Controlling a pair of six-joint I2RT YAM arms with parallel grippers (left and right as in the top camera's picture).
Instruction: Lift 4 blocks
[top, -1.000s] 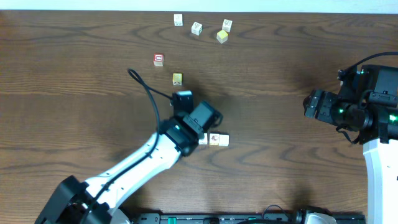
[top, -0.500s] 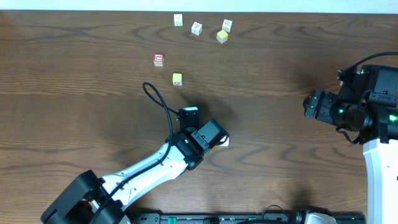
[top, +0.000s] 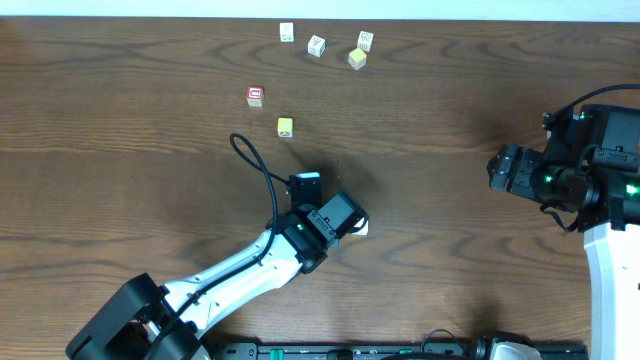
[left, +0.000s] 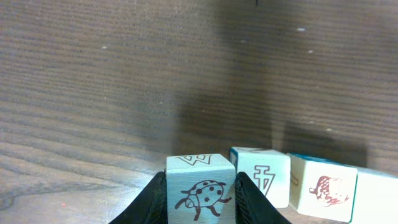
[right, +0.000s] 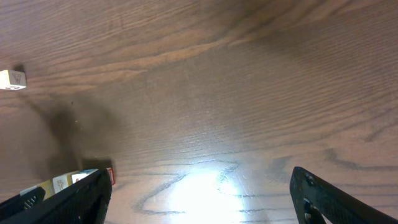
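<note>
- Four small blocks (left: 260, 176) sit in a row. Three of them wait just to the right of my left hand (left: 200, 204).
- My left hand pinches the ladybug block (left: 200, 186), with one finger on each flat side.
- I think it is light and hard, like wood. Its smooth sides could slip, so I should squeeze evenly at the middle.
- My right hand (right: 199, 202) is wide open, holds nothing, and is well away from the row.

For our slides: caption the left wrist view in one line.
Left tool clamps the ladybug block, beside three more blocks in a row on the wooden table.
</note>
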